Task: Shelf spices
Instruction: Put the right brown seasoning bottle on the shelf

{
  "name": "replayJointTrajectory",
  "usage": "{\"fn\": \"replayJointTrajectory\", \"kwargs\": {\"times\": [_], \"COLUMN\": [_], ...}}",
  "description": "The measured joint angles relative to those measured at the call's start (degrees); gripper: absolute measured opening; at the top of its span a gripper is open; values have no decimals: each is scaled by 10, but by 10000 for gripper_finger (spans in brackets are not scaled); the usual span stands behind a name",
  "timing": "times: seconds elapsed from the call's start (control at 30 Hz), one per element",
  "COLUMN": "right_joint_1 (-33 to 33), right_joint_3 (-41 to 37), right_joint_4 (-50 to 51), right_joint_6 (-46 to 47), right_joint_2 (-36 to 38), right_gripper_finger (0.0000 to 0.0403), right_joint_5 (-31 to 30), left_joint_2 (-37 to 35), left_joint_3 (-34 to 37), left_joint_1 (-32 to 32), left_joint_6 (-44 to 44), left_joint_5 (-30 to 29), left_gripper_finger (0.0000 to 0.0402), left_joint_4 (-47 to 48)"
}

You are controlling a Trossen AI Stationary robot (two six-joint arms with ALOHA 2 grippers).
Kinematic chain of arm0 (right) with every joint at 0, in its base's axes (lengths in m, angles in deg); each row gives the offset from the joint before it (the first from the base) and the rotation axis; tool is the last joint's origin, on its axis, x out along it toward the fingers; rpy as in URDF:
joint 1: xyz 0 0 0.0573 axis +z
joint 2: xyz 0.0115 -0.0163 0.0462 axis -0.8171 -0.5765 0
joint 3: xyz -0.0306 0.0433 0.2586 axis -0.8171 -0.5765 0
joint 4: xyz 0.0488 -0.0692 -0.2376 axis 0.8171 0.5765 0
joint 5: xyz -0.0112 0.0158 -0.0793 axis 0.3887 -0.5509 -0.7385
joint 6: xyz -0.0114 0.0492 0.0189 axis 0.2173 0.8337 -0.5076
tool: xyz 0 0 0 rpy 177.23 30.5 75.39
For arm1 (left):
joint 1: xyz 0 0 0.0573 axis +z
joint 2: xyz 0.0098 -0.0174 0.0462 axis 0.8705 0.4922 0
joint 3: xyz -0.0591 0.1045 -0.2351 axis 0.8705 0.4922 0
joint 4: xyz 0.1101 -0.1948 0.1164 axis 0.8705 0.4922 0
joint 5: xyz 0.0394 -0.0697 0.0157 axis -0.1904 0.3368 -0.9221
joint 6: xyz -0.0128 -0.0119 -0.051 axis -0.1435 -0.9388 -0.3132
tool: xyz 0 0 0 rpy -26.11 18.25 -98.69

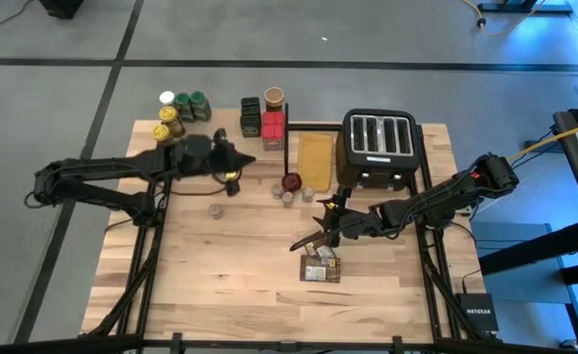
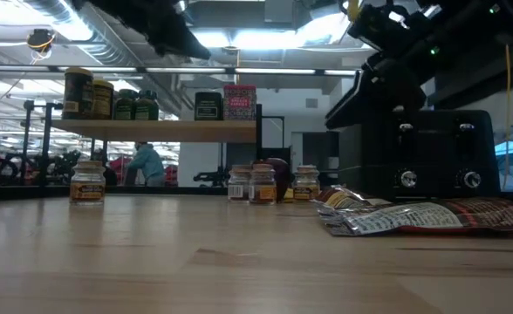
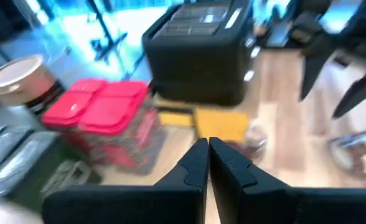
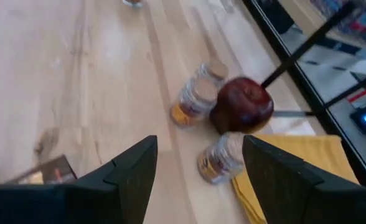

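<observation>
The shelf [image 1: 210, 133] stands at the table's far left and carries jars [image 1: 176, 110] and boxes [image 1: 272, 124] on its plank [image 2: 152, 131]. More jars stand on the table: one alone [image 1: 215, 209] and others [image 1: 287, 196] beside the dark red knob [image 1: 291, 182]. Flat packets [image 1: 320, 266] lie near the middle [image 2: 413, 216]. My left gripper [image 1: 248, 160] hovers shut over the shelf's right part; its wrist view shows the shut fingers [image 3: 208, 157] empty, red boxes [image 3: 108, 107] beyond. My right gripper [image 1: 311, 228] hangs open above the table, facing jars [image 4: 195, 99] and knob [image 4: 242, 106].
A black toaster [image 1: 379, 147] stands at the far right, with a flat yellow board [image 1: 316, 160] between it and the shelf. Bare wood lies along the near half of the table [image 1: 220, 285]. A person [image 2: 145, 164] shows far off in the room.
</observation>
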Motion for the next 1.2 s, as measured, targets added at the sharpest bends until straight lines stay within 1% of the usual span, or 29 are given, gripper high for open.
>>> {"fn": "replayJointTrajectory", "kwargs": {"times": [0.1,0.17,0.33,0.43,0.53,0.63,0.73,0.87,1.0,1.1,1.2], "right_joint_1": [0,0,0,-10,-35,-69,-101,-133,-162,-183,-198], "right_joint_3": [0,0,1,1,2,2,2,2,2,2,2], "right_joint_4": [-18,-33,-93,-140,-166,-181,-179,-171,-112,-64,-63], "right_joint_6": [-12,-23,-65,-85,-85,-67,-39,-35,-31,-6,8], "right_joint_2": [0,0,0,0,0,-2,-3,-3,-3,-15,-39], "right_gripper_finger": [241,241,241,241,241,241,241,241,241,241,241], "right_joint_5": [5,5,1,2,18,52,84,112,151,168,196], "left_joint_2": [-18,-24,-36,-35,-36,-36,-36,-36,-36,-36,-36], "left_joint_3": [51,75,111,120,122,122,122,122,122,122,122], "left_joint_1": [-25,-38,-73,-93,-105,-110,-113,-113,-112,-112,-112], "left_joint_6": [-14,-19,-50,-36,-19,-2,0,0,0,2,3], "left_joint_5": [-1,-1,-1,-1,-1,-1,-1,-1,-1,-1,-1], "left_gripper_finger": [8,8,8,8,8,8,8,8,8,8,8], "left_joint_4": [-75,-96,-102,-95,-102,-100,-97,-78,-71,-68,-68]}}
